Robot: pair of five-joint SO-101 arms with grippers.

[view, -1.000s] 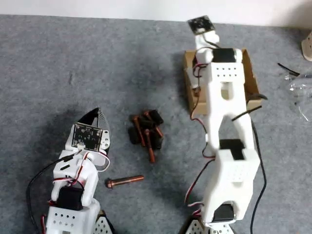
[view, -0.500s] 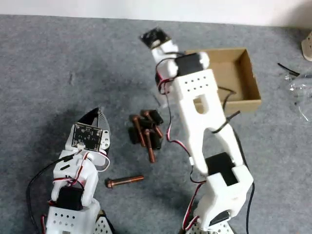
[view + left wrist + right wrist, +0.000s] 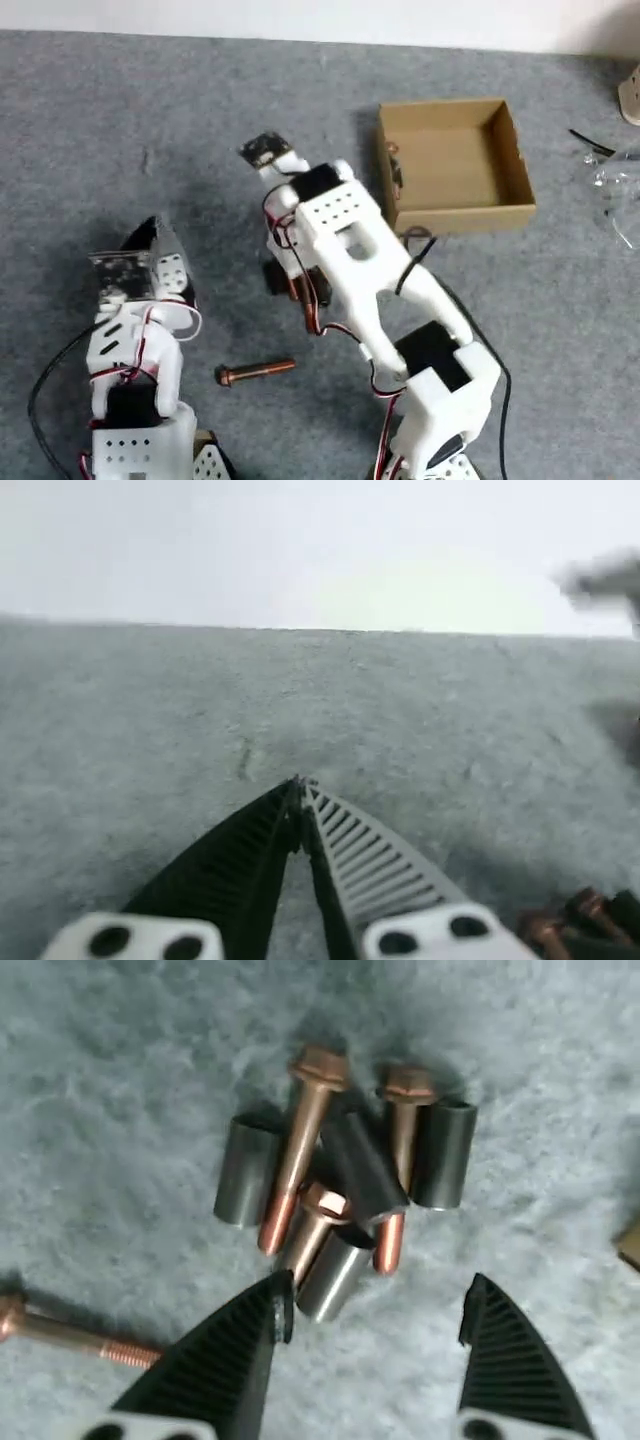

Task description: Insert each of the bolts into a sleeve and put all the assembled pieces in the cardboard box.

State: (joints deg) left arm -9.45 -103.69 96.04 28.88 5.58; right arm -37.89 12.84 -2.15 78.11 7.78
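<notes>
Several copper bolts (image 3: pixel 300 1145) and dark metal sleeves (image 3: pixel 248 1170) lie in a pile on the grey carpet. My right gripper (image 3: pixel 375 1305) hangs open just above the pile, with one sleeve (image 3: pixel 335 1272) close to its fingertips and nothing held. From above, the right arm covers most of the pile (image 3: pixel 273 279). One loose bolt (image 3: pixel 255 371) lies apart near the arms' bases and also appears at the right wrist view's edge as the loose bolt (image 3: pixel 60 1330). My left gripper (image 3: pixel 150 232) sits shut and empty left of the pile, over bare carpet (image 3: pixel 300 785). The cardboard box (image 3: pixel 505 150) stands at the back right.
A small dark and copper piece (image 3: pixel 393 172) rests against the box's inner left wall. Clear plastic items and cables (image 3: pixel 605 170) lie at the far right edge. Open carpet stretches to the left and back of the pile.
The right arm has swung from over the cardboard box leftward and down to hang over the pile. The left arm has shifted a little to the left.
</notes>
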